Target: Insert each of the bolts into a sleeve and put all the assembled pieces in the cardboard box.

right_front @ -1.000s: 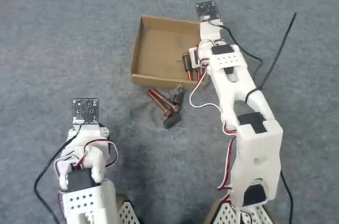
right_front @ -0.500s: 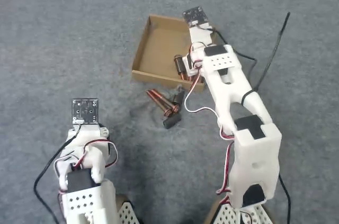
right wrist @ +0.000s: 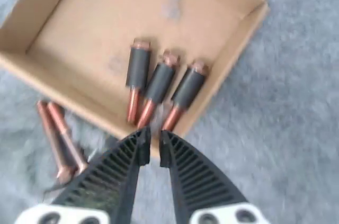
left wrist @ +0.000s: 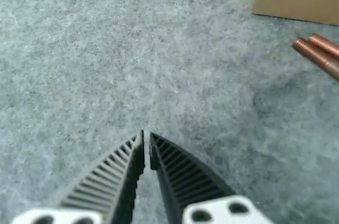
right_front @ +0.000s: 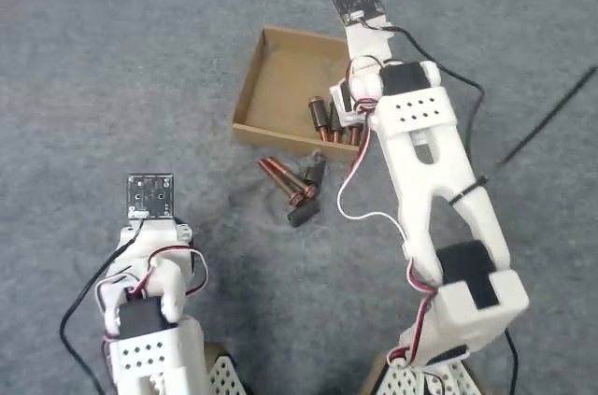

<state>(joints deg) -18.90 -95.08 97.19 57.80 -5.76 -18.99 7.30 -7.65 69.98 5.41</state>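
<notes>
The cardboard box stands at the far middle of the grey carpet. Three assembled pieces, copper bolts in black sleeves, lie side by side against its near right wall. Two bare copper bolts rest on the carpet just in front of the box. Two loose black sleeves lie beside them. My right gripper hangs shut and empty over the box's near right wall. My left gripper is shut and empty above bare carpet at the near left.
The right arm stretches from the near right edge up to the box, trailing red and white wires. A black cable crosses the carpet at the right. The left arm sits low at the near left.
The box has slid a little to the right. My right arm has risen and swung off the box's corner, so three assembled pieces now show in the box. The left arm has kept still.
</notes>
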